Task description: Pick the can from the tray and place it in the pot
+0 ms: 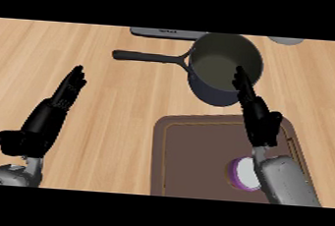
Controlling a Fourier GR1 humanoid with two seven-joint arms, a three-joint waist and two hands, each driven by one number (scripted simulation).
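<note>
The can (243,172) is on the brown tray (196,156), toward its right side, showing a purple rim and a pale end face — it looks to be standing upright, though the right forearm (289,182) covers part of it. It has not been picked up; nothing is curled round it.

The right hand (261,119) is stretched out flat above the tray's far edge, fingers straight and holding nothing, its fingertips (240,75) reaching over the near rim of the pot (225,65). That puts the hand beyond the can, not over it, so by my reading the grasp has not yet begun and the hand would have to come nearer the can first.

The pot stands just beyond the tray, its long handle (148,57) pointing left — a short carry from the can, which is probably why the two are set so near. Its dark inside appears empty.

The left hand (64,98) rests over the wooden table (95,41) at the left, fingers straight and relaxed, well apart from tray and pot. It holds nothing and seems to have no part in this step.

A flat grey object (168,33) and a pale round thing (286,40) sit at the table's far edge, too cut off to name.
</note>
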